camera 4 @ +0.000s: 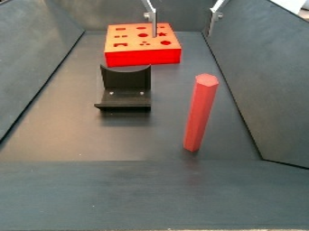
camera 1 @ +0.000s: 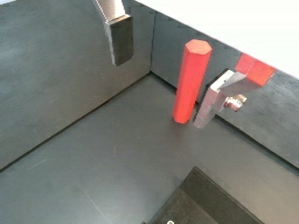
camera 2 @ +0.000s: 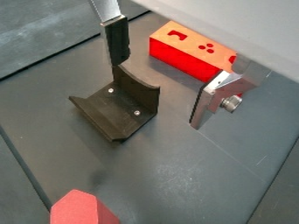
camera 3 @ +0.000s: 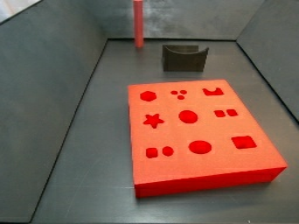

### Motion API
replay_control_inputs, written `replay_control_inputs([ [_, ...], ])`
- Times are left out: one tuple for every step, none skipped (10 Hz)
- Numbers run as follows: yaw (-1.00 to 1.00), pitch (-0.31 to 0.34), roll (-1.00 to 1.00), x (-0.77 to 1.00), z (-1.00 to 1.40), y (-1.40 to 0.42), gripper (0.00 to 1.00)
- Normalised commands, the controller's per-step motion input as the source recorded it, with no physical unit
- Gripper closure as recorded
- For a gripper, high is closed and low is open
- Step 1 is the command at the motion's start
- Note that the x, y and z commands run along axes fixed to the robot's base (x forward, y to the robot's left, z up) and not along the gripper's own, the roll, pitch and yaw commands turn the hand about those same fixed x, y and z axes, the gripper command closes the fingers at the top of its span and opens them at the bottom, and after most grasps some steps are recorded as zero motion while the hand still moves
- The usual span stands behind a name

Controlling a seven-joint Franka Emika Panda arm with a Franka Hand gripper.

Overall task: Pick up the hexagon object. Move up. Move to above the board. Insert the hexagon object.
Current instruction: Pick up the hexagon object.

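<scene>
While the hexagon object [camera 4: 200,113] stands upright on the dark floor, well apart from the board [camera 4: 141,44], the gripper [camera 4: 182,8] hangs high near the board's end, its fingers [camera 1: 121,37] spread wide with nothing between them. The dark U-notched block [camera 4: 123,87] sits between rod and board. In a wrist view the rod's top [camera 2: 82,209] shows.

Gripper [camera 4: 182,9] cut off by the frame edge, jaws still visible.
</scene>
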Motion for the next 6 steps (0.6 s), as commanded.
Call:
replay_control_inputs([
  [-0.11, 0.0, 0.0, -0.13, -0.09, 0.33, 0.0],
  [-0.21, 0.0, 0.0, -0.16, -0.13, 0.49, 0.0],
  [-0.27, 0.01, 0.0, -0.03, -0.14, 0.61, 0.0],
  [-0.29, 0.054, 0.0, 0.0, -0.2, 0.65, 0.0],
  [-0.31, 0.049, 0.0, 0.0, -0.21, 0.63, 0.0],
  [-0.33, 0.034, -0.01, -0.03, -0.2, 0.61, 0.0],
])
